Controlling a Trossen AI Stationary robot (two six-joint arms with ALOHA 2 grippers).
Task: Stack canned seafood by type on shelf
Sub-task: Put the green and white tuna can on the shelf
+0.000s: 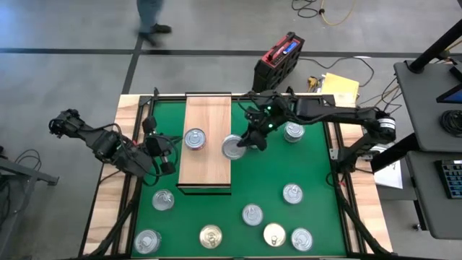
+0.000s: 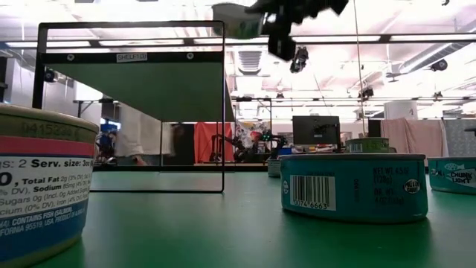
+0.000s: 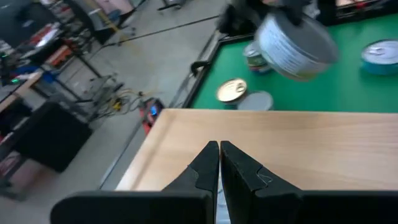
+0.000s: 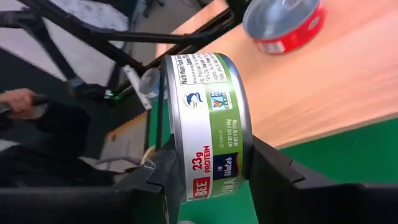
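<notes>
The shelf is a light wooden board on a black frame, standing on the green mat. One red-labelled can stands on the board by its left edge. My right gripper is shut on a green-and-white-labelled can, held in the air at the board's right edge; the low view shows this can above the frame's top corner. My left gripper is shut with nothing in it, at the board's left edge. My right gripper pinches the can between its two fingers, one finger against one flat end and the other against the opposite flat end. The fingers come nearly level from the table's right side. The can is lifted clear and slightly tilted, its silver lid facing up.
Several loose cans stand on the green mat: one at the far right, the others along the near part, among them gold-lidded ones. A person's legs show beyond the table.
</notes>
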